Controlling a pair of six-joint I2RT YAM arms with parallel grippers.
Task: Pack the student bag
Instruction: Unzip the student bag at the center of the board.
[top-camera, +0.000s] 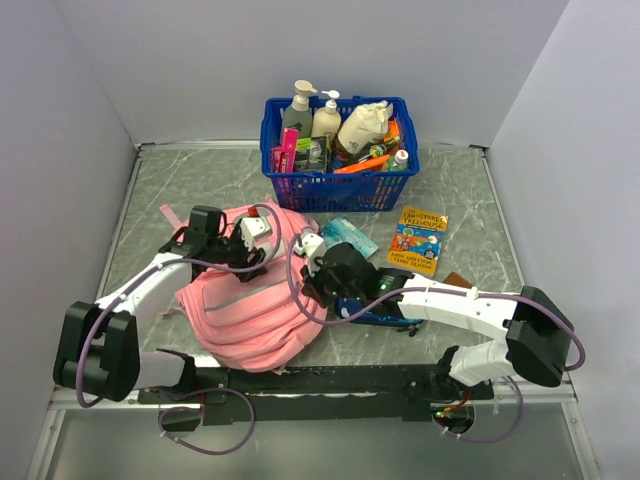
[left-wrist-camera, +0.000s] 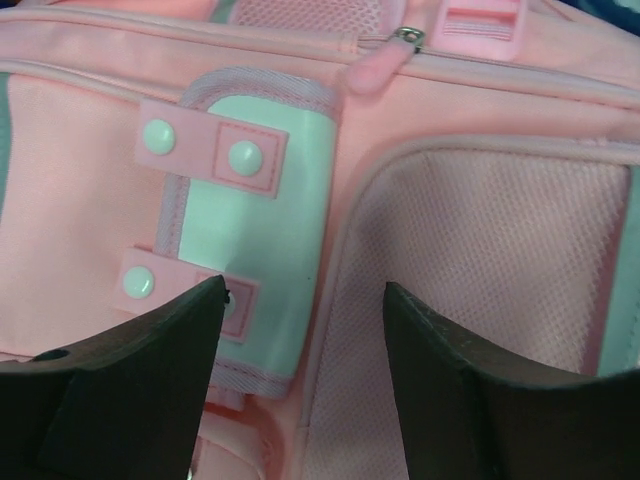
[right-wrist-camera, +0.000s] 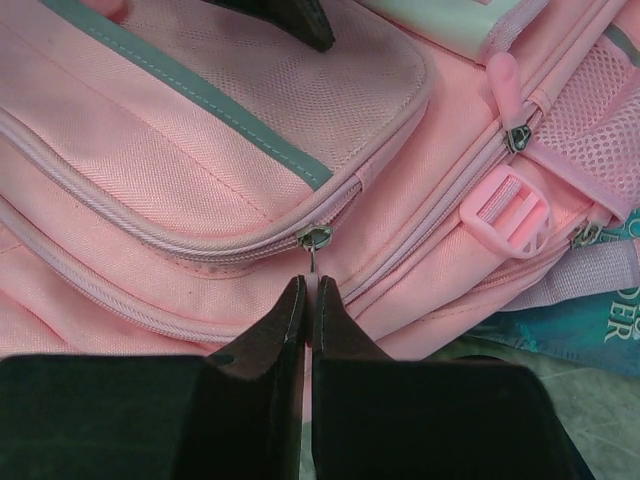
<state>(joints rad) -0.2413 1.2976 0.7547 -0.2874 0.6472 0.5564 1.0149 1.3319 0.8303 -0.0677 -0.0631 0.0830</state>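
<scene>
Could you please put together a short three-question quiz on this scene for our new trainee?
1. True or false: the left gripper is clamped on the student bag.
2. Where does the book lie? A) on top of the bag B) on the table, right of the bag C) under the bag
3. What does the right gripper pinch?
Key: 1 false, its jaws stand open above the bag; 2 B; 3 the bag's zip pull.
</scene>
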